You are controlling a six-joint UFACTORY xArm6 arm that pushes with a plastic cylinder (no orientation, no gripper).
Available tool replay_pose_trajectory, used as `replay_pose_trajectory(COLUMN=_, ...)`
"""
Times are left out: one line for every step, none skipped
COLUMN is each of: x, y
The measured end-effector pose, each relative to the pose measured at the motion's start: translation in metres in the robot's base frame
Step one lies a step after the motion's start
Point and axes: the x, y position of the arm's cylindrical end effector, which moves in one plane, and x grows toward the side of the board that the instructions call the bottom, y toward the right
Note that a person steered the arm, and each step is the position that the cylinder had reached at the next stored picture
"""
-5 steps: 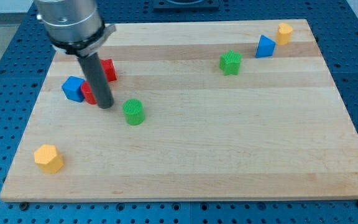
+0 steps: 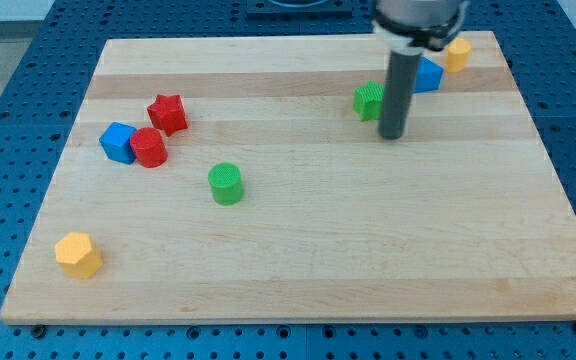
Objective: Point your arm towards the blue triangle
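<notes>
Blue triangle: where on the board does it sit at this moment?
The blue triangle sits near the view's top right, partly hidden behind the rod, between the yellow block and the green block. My tip is just below-left of it.

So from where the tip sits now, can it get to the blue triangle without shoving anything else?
Probably yes. My tip sits just below the blue triangle, with bare board between them. The green block lies to the tip's left and the yellow block beyond the triangle, neither on that path.

Eight blocks sit on the wooden board (image 2: 298, 250): two red (image 2: 167, 113) (image 2: 149, 147), two green (image 2: 226, 184) (image 2: 368, 100), two blue (image 2: 118, 142) (image 2: 429, 76), and two yellow (image 2: 78, 254) (image 2: 458, 53). One dark rod stands among them.
</notes>
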Motion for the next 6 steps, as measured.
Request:
replay_pose_trajectory(x=-0.023, y=0.031)
replay_pose_trajectory(x=-0.043, y=0.055)
replay_pose_trajectory(x=-0.065, y=0.068)
replay_pose_trajectory(x=-0.086, y=0.068)
replay_pose_trajectory(x=-0.093, y=0.064)
replay_pose_trajectory(x=-0.093, y=0.039)
